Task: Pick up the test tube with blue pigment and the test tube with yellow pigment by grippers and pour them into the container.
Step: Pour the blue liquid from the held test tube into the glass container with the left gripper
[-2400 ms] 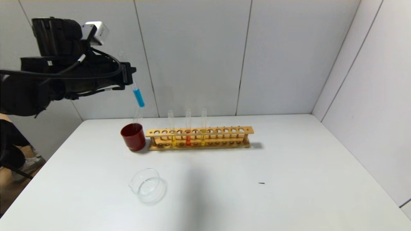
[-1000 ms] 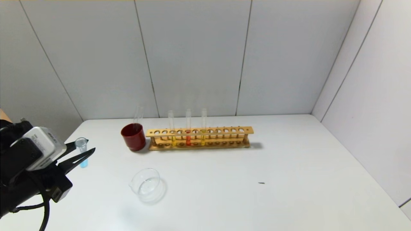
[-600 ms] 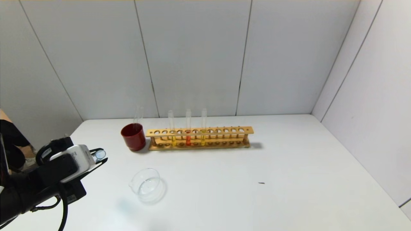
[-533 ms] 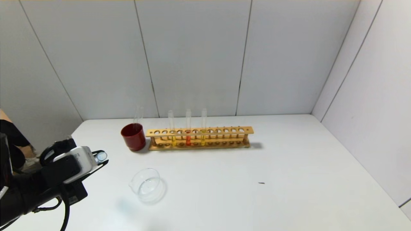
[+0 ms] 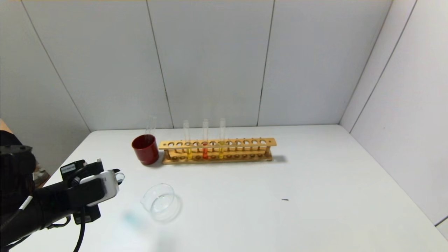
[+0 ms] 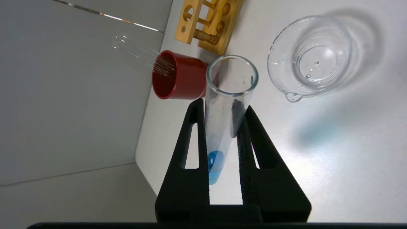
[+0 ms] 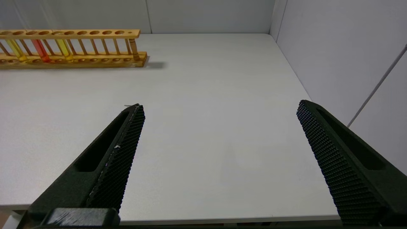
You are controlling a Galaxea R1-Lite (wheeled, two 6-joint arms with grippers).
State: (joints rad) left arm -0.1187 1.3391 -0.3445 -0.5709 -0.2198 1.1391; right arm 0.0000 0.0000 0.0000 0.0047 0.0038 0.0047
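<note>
My left gripper (image 5: 116, 174) is low over the table's left front, left of the container (image 5: 161, 202), a clear glass dish. It is shut on the test tube with blue pigment (image 5: 120, 178). In the left wrist view the gripper (image 6: 222, 106) clamps the tube (image 6: 227, 105) between both fingers; its open mouth points towards the container (image 6: 310, 57), and the blue liquid (image 6: 213, 165) sits at the round bottom. Two tubes with yellow liquid (image 5: 189, 141) (image 5: 221, 140) stand in the wooden rack (image 5: 245, 143). My right gripper (image 7: 221, 108) is open and empty above the table's right front edge.
A dark red cup (image 5: 145, 149) with an empty glass tube stands at the rack's left end. An orange-red tube (image 5: 205, 140) stands between the yellow ones. A small dark speck (image 5: 285, 200) lies right of centre. Grey walls close in behind and on the right.
My left gripper came down with the blue tube from high above the red cup to the table's left front, then moved right towards the dish, tilting the tube's mouth towards it.
</note>
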